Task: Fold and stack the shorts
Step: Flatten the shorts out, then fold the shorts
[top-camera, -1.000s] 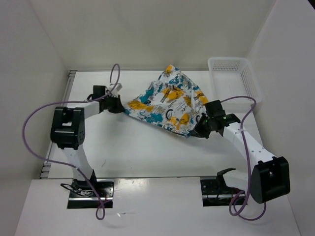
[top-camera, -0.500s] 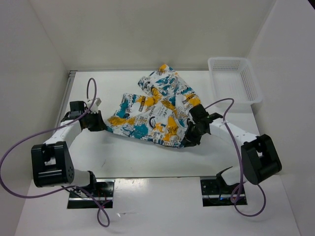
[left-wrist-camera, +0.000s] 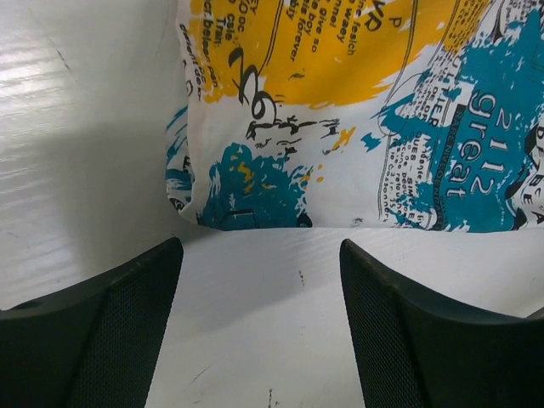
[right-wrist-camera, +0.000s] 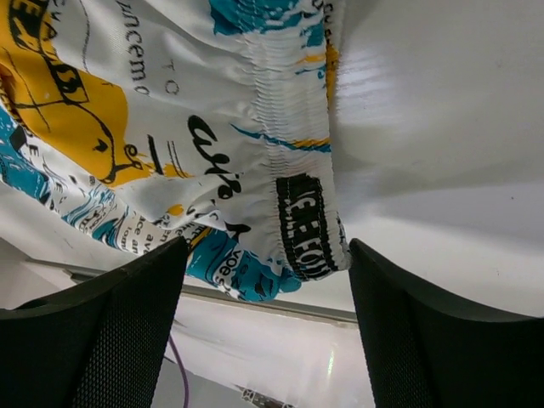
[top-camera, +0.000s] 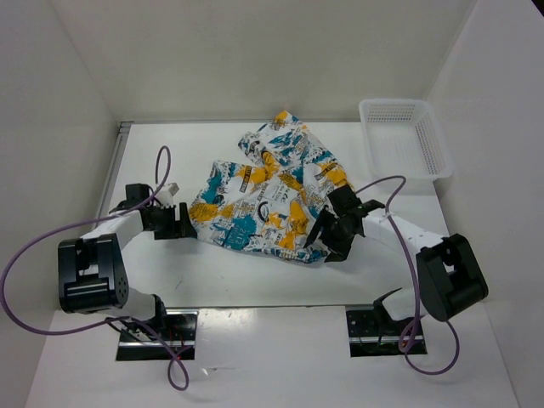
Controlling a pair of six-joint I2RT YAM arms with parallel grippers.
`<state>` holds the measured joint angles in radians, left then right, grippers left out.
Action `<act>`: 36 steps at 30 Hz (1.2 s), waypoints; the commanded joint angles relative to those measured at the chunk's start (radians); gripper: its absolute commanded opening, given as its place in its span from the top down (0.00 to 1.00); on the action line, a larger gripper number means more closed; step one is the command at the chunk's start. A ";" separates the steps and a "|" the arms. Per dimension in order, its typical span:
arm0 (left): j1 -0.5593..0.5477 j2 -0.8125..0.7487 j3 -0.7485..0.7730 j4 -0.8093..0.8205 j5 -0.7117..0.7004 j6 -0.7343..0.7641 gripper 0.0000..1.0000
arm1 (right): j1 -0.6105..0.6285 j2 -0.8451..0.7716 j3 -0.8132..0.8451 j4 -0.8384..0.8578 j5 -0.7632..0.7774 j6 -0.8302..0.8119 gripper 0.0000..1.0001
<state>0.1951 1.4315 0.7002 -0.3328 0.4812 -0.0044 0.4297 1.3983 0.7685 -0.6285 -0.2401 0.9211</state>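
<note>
We count one pair of soft white fabric shorts [top-camera: 272, 191] printed in teal, yellow-orange and black, one white plastic mesh basket [top-camera: 399, 144] and one white tabletop [top-camera: 255, 268]. We count two black-and-white robot arms, the left arm [top-camera: 89, 276] and the right arm [top-camera: 446, 276], two black end effectors, the left end effector [top-camera: 183, 221] and the right end effector [top-camera: 327, 238], and two thin purple cables, the left cable [top-camera: 30, 246] and the right cable [top-camera: 387, 178]
</note>
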 commanded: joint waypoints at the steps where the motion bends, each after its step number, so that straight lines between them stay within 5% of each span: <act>1: 0.006 0.036 -0.010 0.037 0.050 0.004 0.18 | 0.009 -0.041 -0.031 0.058 -0.008 0.025 0.19; 6: 0.006 0.098 0.011 0.089 0.048 0.004 0.26 | 0.009 -0.059 -0.072 0.107 -0.059 0.035 0.19; 9: 0.006 0.136 0.054 0.118 0.022 0.004 0.48 | 0.009 -0.059 -0.103 0.134 -0.083 0.045 0.19; 11: 0.006 0.176 0.090 0.118 0.022 0.004 0.75 | 0.009 -0.059 -0.112 0.147 -0.084 0.045 0.19; 14: 0.006 0.196 0.111 0.106 0.022 0.004 1.00 | 0.009 -0.088 -0.132 0.197 -0.093 0.084 0.32; 19: 0.006 0.187 0.136 0.077 0.022 0.004 1.00 | 0.000 -0.110 -0.098 0.179 -0.033 0.114 0.86; 22: 0.006 0.161 0.206 0.051 0.043 0.004 1.00 | 0.000 -0.154 -0.019 0.115 0.062 0.102 0.99; 36: 0.055 -0.006 0.820 0.149 0.204 0.004 1.00 | -0.045 -0.074 0.800 -0.164 0.266 -0.180 1.00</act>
<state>0.2276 1.4963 1.4288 -0.2569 0.6292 -0.0074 0.3927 1.3243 1.4452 -0.6857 -0.0353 0.8295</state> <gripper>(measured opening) 0.003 0.033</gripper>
